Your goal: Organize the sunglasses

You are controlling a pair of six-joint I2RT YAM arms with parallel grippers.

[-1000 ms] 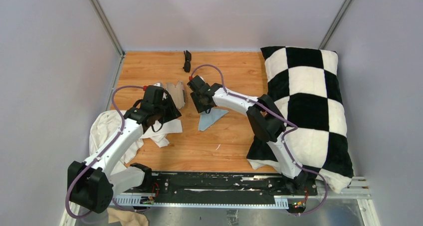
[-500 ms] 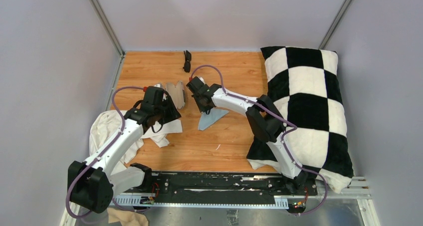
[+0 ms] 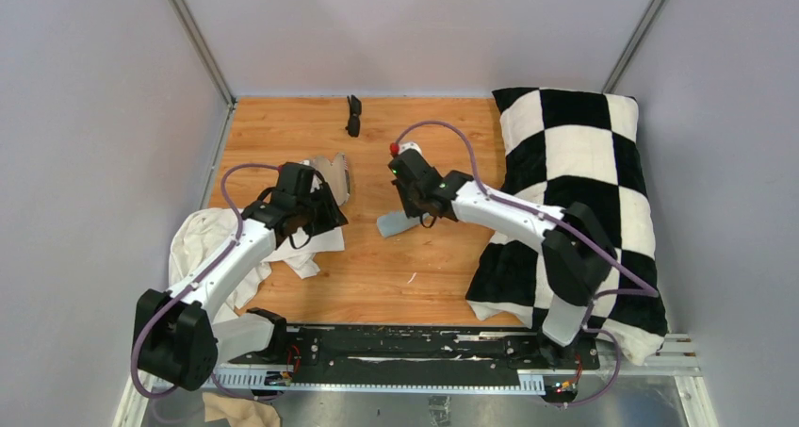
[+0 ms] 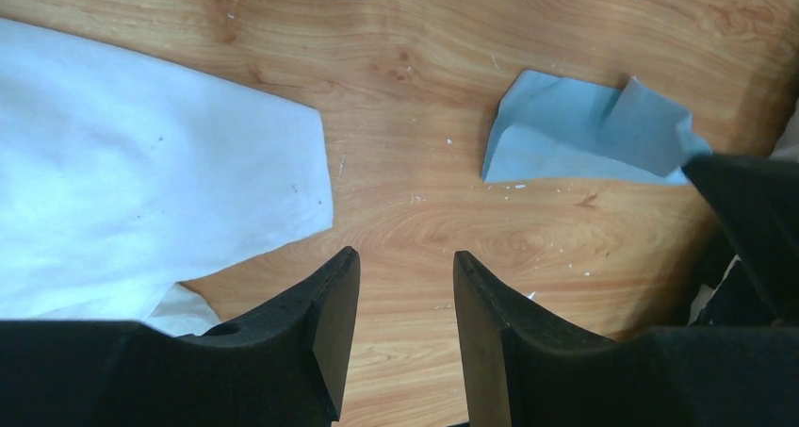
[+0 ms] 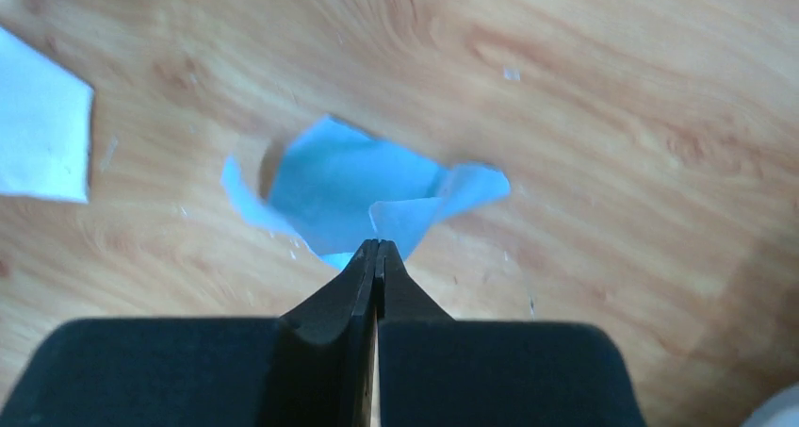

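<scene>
Right wrist view: a corner of the light-blue cloth point(image 5: 339, 182) is now pinched by the right jaws, which were parted a second ago, so cloth-handling is judged begun. The left jaws are held half-open, empty. The sunglasses point(image 3: 353, 116) are left at the 12 o'clock edge of the counter point(image 3: 443, 267).

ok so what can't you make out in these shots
sunglasses: top view, too small for detail.
case: top view, left arm covers part; left wrist view, cut by top edge.
blue cloth in right end effector: top view, right arm hides the pinch.
</scene>
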